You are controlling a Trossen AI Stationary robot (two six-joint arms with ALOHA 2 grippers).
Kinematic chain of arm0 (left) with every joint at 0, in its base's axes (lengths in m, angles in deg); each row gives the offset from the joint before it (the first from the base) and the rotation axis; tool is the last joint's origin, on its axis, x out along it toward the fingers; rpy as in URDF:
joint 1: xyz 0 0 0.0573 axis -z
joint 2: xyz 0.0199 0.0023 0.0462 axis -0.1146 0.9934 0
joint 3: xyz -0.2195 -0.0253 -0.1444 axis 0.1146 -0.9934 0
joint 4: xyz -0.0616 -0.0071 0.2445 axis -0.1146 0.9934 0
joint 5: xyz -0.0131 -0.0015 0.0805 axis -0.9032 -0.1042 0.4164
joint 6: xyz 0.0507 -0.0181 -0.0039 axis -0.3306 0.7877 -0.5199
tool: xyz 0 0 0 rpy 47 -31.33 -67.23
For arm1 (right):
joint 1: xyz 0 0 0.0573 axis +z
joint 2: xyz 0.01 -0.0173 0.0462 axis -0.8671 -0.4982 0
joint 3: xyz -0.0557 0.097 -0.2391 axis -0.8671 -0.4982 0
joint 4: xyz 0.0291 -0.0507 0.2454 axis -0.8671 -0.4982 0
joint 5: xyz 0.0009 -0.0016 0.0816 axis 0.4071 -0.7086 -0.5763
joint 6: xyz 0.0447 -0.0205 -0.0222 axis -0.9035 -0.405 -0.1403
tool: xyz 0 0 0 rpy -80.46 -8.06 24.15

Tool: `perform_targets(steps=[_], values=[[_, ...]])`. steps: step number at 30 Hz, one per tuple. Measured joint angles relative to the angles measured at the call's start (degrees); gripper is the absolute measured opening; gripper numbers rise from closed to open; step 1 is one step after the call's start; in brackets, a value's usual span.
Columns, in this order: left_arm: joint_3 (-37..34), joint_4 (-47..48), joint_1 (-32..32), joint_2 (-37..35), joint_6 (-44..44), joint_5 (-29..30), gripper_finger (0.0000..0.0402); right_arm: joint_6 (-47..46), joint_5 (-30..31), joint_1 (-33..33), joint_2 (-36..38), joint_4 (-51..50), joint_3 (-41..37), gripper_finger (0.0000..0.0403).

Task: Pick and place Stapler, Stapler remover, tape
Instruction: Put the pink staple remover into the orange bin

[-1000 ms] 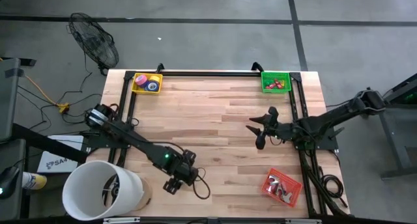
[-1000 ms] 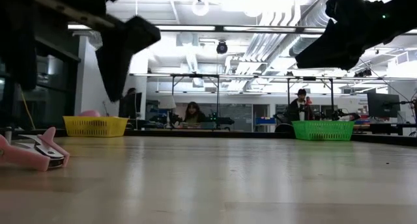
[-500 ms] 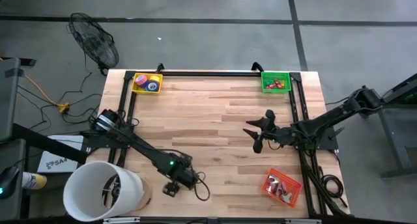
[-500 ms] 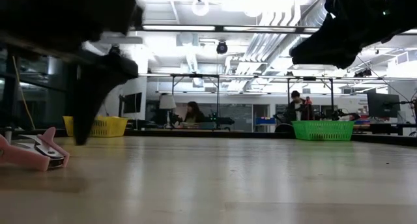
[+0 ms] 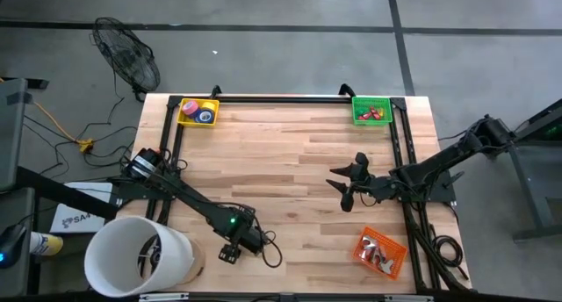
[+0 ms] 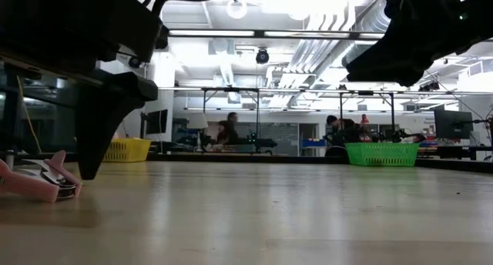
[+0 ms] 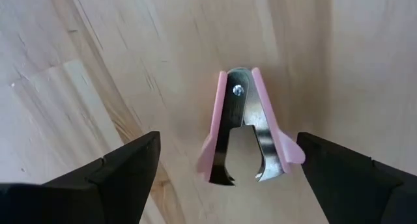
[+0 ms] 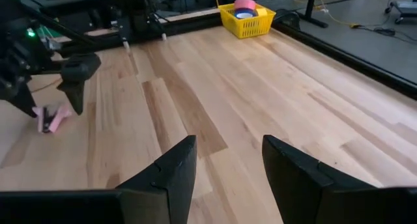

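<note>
Left gripper spread wide over the pink staple remover at the table's near edge

High view: the left gripper (image 5: 230, 252) is low at the near edge of the wooden table (image 5: 290, 153); the right gripper (image 5: 344, 184) hangs over the middle-right, a yellow basket (image 5: 198, 112) with tape rolls and a green basket (image 5: 371, 109) sit at the far corners, an orange basket (image 5: 380, 253) near right. Low view: the staple remover (image 6: 42, 180) lies on the boards, a dark finger just beside it. Left wrist view: the staple remover (image 7: 246, 128) lies between the wide-apart fingers (image 7: 111, 175), untouched. Right wrist view: the right gripper's (image 8: 228, 168) fingers stand partly apart, holding nothing
</note>
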Motion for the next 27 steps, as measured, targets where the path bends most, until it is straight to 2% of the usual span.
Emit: perform_targets(steps=[4,8,16,27], values=[[-0.13,0.22,0.02,-0.02,0.38,-0.12,0.0347,-1.19,0.12,0.9,-0.23,-0.05,0.0,0.0167],[-0.14,-0.12,0.03,0.48,2.17,-1.23,0.0315,-1.25,0.09,1.78,-0.36,-0.03,0.0,0.0167],[0.04,-0.15,0.07,2.98,2.7,-2.13,0.0224,-2.19,1.22,2.86,-0.38,-0.08,0.0,0.0167],[-0.02,-0.05,-0.09,3.01,0.72,-1.24,0.0084,-2.28,1.17,2.86,-0.38,-0.05,0.0,0.0167]])
